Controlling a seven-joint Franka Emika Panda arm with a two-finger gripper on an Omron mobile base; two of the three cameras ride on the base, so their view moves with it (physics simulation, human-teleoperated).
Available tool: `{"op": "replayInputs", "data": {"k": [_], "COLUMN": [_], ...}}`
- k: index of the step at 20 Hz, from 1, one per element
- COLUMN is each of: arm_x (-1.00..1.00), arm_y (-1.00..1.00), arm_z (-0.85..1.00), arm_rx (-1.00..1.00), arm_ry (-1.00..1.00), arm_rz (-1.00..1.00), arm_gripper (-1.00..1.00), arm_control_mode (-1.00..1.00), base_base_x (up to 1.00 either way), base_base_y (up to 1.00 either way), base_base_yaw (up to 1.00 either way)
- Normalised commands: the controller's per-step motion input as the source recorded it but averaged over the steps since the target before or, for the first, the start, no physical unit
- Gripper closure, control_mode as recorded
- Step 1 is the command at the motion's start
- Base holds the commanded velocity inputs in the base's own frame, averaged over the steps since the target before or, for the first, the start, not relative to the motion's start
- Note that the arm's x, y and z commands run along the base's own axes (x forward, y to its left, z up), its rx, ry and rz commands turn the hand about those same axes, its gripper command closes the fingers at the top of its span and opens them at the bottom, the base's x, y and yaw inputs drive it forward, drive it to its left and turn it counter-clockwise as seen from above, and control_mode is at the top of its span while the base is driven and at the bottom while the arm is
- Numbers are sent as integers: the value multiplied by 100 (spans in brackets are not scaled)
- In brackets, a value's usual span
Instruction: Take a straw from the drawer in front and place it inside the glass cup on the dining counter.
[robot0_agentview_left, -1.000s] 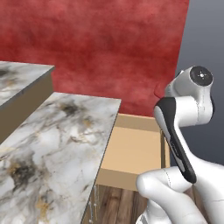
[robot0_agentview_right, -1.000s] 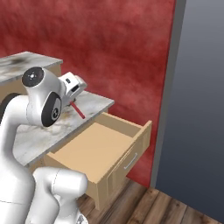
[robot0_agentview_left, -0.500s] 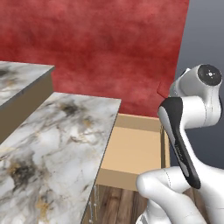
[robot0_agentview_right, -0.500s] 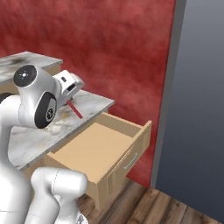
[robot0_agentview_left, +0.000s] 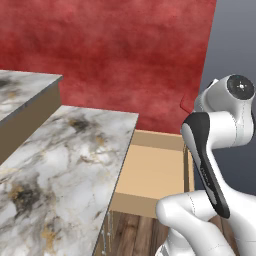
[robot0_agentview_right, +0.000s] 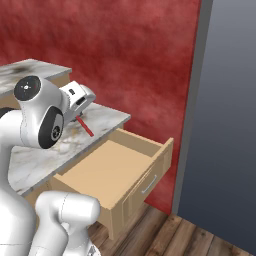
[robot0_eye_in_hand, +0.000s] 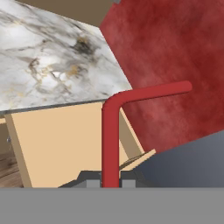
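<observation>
Red and thin, the straw (robot0_eye_in_hand: 110, 144) stands up from the bottom centre of the hand view, pinched between the two dark finger tips of the gripper (robot0_eye_in_hand: 110, 180), whose jaws are closed tight on its lower end. It runs straight up, then bends near the middle of the frame and reaches toward the right, its far end lying against the red wall (robot0_eye_in_hand: 175, 52) behind.

In the right base view the straw (robot0_agentview_right: 85, 126) is a short slanted stick in the left-centre of the frame, poking down and to the right from the gripper (robot0_agentview_right: 78, 118) at the end of the white arm, in front of the marble top and above the left part of the open drawer (robot0_agentview_right: 112, 172). The drawer is pulled out toward the lower right of that frame, its light tan wooden floor bare, its flat front carrying a small pale handle (robot0_agentview_right: 149, 183).

In the left base view the drawer (robot0_agentview_left: 150, 172) sits in the lower middle, partly hidden on its right by the arm's white and dark links. A counter (robot0_agentview_left: 55, 165) with a white-grey marble top veined black and gold fills the left half of that frame, and a second, higher marble top (robot0_agentview_left: 22, 90) with a tan wood side lies at the upper left. Dark wooden floor (robot0_agentview_right: 200, 240) shows at the lower right of the right base view, beside a tall grey panel (robot0_agentview_right: 225, 110) that takes up the right side.
</observation>
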Motion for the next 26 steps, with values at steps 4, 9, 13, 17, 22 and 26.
{"op": "replayInputs", "data": {"k": [4,9,13,17,22,26], "arm_x": [0,-2,0,0,0,0], "arm_y": [0,0,0,0,0,0], "arm_z": [0,0,0,0,0,0], "arm_rx": [0,0,0,0,0,0], "arm_ry": [0,0,0,0,0,0], "arm_rz": [0,0,0,0,0,0], "arm_gripper": [100,100,100,100,100,100], "arm_control_mode": [-100,100,100,100,100,100], "base_base_x": [0,-19,-48,-58,-59,-63], "base_base_y": [0,0,0,0,0,0], "base_base_yaw": [0,0,0,0,0,8]}}
